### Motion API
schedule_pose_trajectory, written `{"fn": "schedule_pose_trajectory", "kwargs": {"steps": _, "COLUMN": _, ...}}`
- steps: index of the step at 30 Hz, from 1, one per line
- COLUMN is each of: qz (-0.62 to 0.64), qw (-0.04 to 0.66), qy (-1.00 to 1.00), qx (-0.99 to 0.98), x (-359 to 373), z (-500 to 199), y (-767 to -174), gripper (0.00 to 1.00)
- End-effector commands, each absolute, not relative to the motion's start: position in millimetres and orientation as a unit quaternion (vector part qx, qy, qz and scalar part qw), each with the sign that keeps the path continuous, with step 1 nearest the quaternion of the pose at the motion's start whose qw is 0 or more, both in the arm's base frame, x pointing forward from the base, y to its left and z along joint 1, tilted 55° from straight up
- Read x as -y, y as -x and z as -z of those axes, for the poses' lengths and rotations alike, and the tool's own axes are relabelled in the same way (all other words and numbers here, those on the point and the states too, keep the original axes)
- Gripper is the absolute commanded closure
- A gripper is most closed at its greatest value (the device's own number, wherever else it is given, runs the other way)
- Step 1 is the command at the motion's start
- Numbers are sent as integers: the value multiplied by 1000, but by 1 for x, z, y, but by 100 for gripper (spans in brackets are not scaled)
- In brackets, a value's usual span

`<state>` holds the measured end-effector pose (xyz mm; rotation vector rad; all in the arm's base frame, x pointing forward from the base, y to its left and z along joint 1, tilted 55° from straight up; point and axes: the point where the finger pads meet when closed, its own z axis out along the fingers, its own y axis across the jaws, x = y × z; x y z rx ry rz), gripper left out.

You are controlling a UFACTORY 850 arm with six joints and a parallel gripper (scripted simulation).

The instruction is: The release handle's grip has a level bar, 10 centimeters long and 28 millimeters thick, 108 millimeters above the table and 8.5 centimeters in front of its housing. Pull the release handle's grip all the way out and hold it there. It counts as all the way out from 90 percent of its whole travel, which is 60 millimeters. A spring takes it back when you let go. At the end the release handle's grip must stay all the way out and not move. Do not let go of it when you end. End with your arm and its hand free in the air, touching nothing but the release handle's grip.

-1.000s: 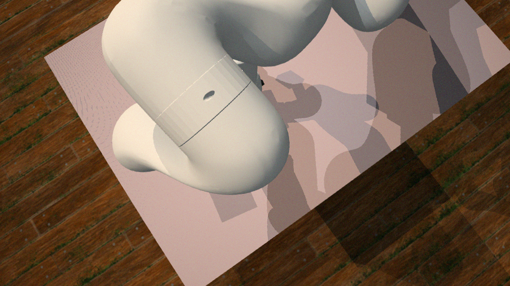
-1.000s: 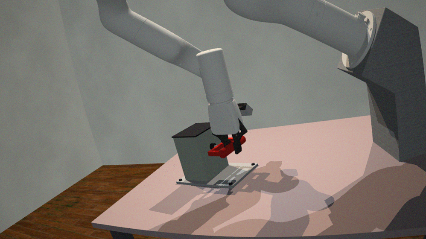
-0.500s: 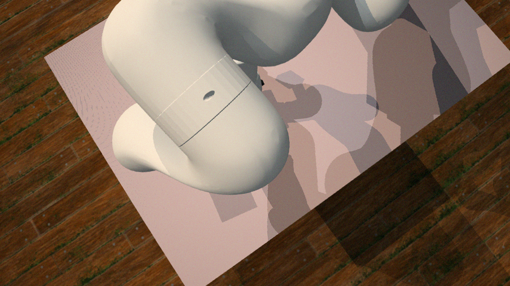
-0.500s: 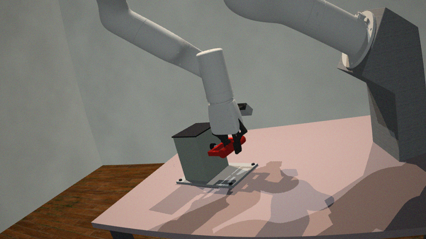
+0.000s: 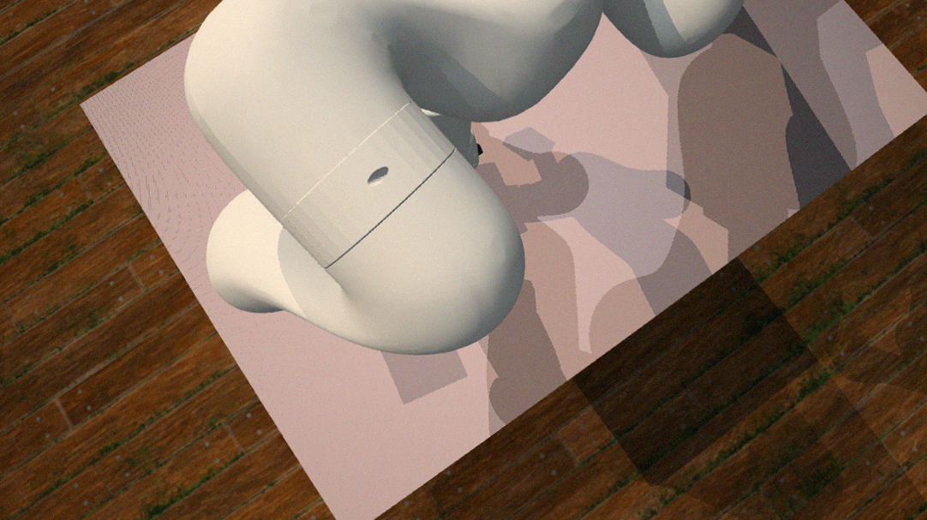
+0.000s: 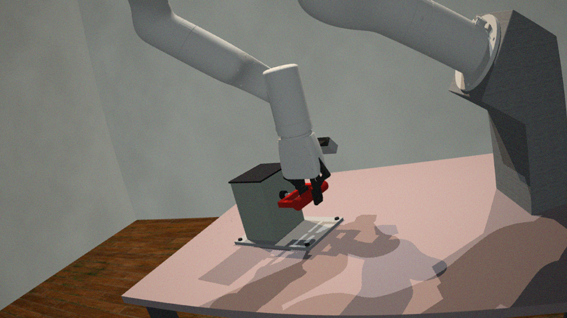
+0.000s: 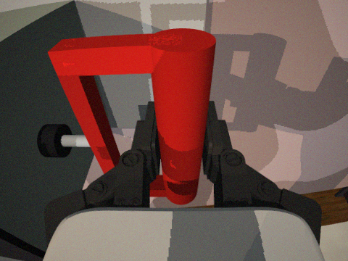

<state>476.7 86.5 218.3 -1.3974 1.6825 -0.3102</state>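
Note:
The release handle's grip [image 7: 181, 101] is a red U-shaped frame with a round bar. In the wrist view the bar runs up the middle between my black fingers. My gripper [image 7: 180, 117] is shut on the bar, one finger on each side. In the exterior view the gripper [image 6: 310, 189] comes straight down onto the red grip [image 6: 301, 197], which stands out in front of the grey housing [image 6: 262, 202] above its base plate [image 6: 291, 236]. A thin metal rod with a black collar [image 7: 54, 141] shows between the housing and the grip. In the top view the arm [image 5: 360, 192] hides the handle and gripper.
The grey arm pedestal [image 6: 524, 117] stands at the right of the pink table. The table edge and wood floor lie beyond.

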Motion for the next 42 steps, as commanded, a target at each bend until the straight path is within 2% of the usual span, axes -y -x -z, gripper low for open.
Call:
{"fn": "schedule_pose_trajectory", "kwargs": {"steps": 1, "qz": 125, "qw": 449, "qy": 566, "qx": -681, "x": -89, "z": -213, "y": -471, "gripper": 100}}
{"fn": "schedule_pose_trajectory", "kwargs": {"steps": 42, "qz": 125, "qw": 449, "qy": 566, "qx": -681, "x": -104, "z": -181, "y": -441, "gripper": 100}}
